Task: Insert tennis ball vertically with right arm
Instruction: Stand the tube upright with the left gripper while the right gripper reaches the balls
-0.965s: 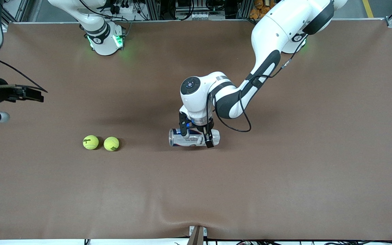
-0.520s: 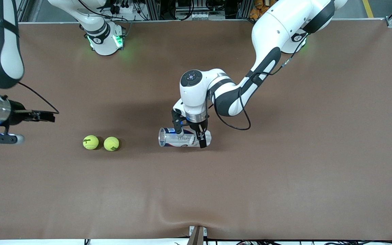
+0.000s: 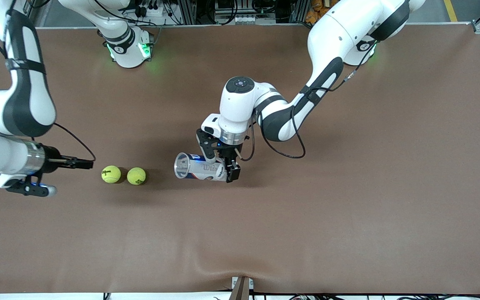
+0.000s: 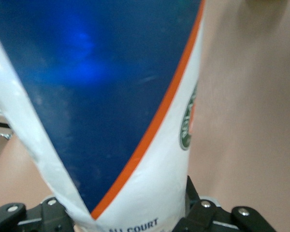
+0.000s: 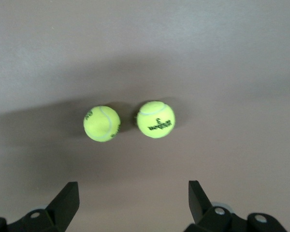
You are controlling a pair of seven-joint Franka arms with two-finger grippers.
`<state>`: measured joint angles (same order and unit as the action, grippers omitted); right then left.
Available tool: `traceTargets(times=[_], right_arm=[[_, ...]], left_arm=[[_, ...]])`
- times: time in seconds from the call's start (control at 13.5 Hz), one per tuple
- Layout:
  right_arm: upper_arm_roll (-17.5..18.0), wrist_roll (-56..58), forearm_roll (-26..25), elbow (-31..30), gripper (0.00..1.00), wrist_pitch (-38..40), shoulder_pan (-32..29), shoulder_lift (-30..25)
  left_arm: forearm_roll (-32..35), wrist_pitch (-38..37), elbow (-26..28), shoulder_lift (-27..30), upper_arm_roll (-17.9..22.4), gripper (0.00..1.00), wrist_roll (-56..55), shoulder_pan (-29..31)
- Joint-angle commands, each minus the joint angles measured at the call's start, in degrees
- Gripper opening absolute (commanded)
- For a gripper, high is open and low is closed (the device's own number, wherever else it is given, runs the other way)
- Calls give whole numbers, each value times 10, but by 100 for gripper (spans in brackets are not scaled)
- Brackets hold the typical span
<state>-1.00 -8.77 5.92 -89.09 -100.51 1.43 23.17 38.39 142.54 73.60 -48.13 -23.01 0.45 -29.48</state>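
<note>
**Two tennis balls on the mat, the can gripped above it**

We see two yellow-green tennis balls lying side by side on the brown table (image 3: 348, 233), toward the right arm's end. The first tennis ball (image 3: 111, 174) sits nearer that end; the second tennis ball (image 3: 136, 176) lies just beside it, toward the middle of the table. In the right wrist view we make out black print on both, and a narrow gap between them; they do not touch.

The right gripper (image 3: 82, 163) points steeply down toward the first tennis ball from the right arm's end, high over the bare table and without touching the ball. In the right wrist view its two fingers (image 5: 65, 200) stand wide apart with nothing between them, and both balls show past the fingertips.

Toward the middle of the table we find the can (image 3: 200, 169), a clear tube with a blue, white and orange label. It lies tilted, its open mouth turned toward the balls and raised a little. The left gripper (image 3: 222, 163) comes down on it from above, its jaws clamped across the can's body near the closed end. The left wrist view is almost filled by the label, with the gripper's black fingers (image 4: 203, 217) pressed on either side of it.
</note>
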Motion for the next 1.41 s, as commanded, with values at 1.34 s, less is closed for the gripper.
traceTargets(times=[1.34], right_arm=[[0,-114,1,-113,100,-232,84,86]], left_arm=[[-10,541,73,-129,26,81,-100,61]])
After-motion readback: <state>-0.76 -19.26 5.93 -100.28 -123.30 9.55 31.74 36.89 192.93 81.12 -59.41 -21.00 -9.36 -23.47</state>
